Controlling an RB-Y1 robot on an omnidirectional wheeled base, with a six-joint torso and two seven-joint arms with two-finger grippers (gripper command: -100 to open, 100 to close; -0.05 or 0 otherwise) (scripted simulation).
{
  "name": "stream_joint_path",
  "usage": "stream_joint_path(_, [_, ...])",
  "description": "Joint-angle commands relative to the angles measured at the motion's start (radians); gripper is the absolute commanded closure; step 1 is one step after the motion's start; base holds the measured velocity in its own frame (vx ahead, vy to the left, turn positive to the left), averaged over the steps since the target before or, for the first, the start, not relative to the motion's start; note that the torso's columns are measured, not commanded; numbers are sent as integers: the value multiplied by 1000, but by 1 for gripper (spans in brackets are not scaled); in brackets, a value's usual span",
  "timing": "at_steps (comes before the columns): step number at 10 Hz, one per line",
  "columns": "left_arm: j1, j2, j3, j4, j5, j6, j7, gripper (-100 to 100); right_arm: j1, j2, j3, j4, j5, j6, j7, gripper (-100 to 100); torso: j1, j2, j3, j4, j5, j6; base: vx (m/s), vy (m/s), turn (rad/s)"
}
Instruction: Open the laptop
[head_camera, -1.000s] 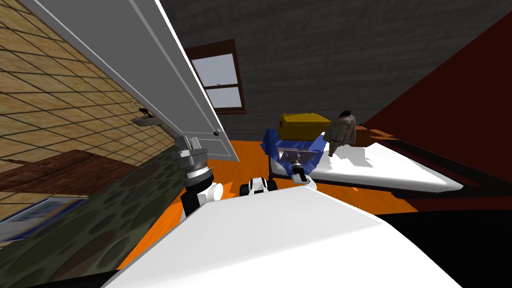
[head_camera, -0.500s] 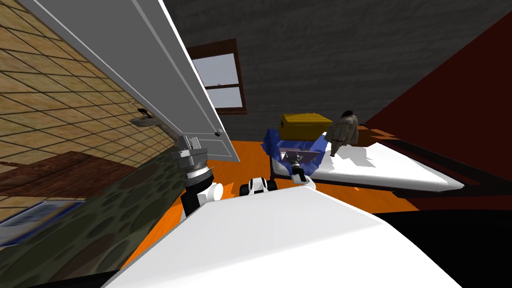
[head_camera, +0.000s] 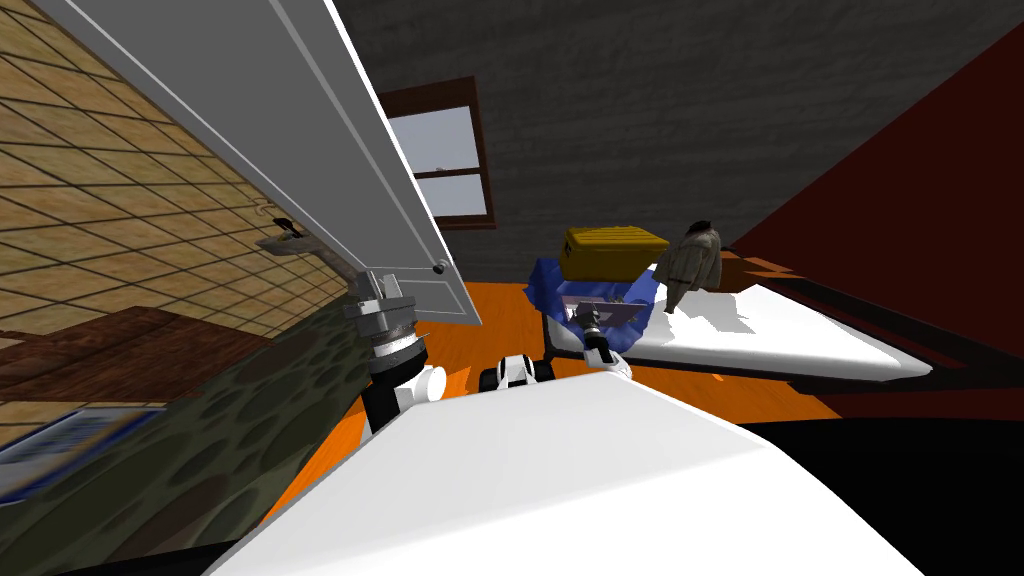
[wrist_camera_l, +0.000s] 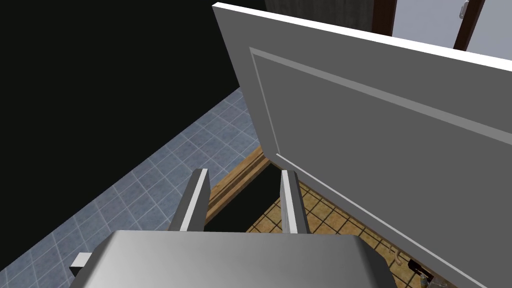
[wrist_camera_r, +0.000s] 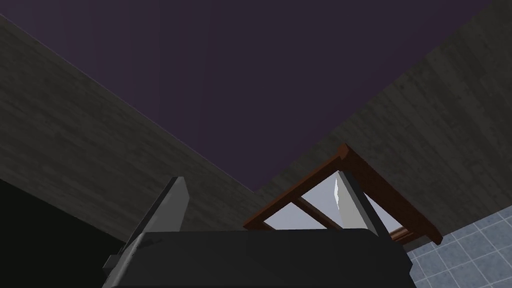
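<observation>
**Head view, right of centre:** one laptop (head_camera: 612, 311), a light grey slab, lies on one blue cloth (head_camera: 545, 283) at the near end of one white bed (head_camera: 800, 345). Whether its lid is raised cannot be told. One right gripper (head_camera: 584, 317) sits at the laptop's left edge in the frame, and contact cannot be judged. In the right wrist view its two fingers stand wide apart with nothing between them. Just above the laptop in the frame are one yellow case (head_camera: 612, 250) and, to the case's right, one beige jacket (head_camera: 692, 262). **Upper left:** one grey panelled door (head_camera: 300, 150), with one window (head_camera: 440, 160) beside it. **Left wrist view:** one left gripper (wrist_camera_l: 244, 172), its two fingers narrowly parted and empty, points toward the door's lower corner.
</observation>
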Motion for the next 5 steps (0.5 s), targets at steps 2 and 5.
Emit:
stream_joint_path(2, [0,0,0,0,0,0,0,0,-26,-28,-8,69,3,-27,89,-100,-1,0,0,0,0,0,27,57,-14])
stream_joint_path(5, [0,0,0,0,0,0,0,0,-30,-30,-9,78,3,-32,99,-100,-2,1,1,0,0,0,9,23,-4])
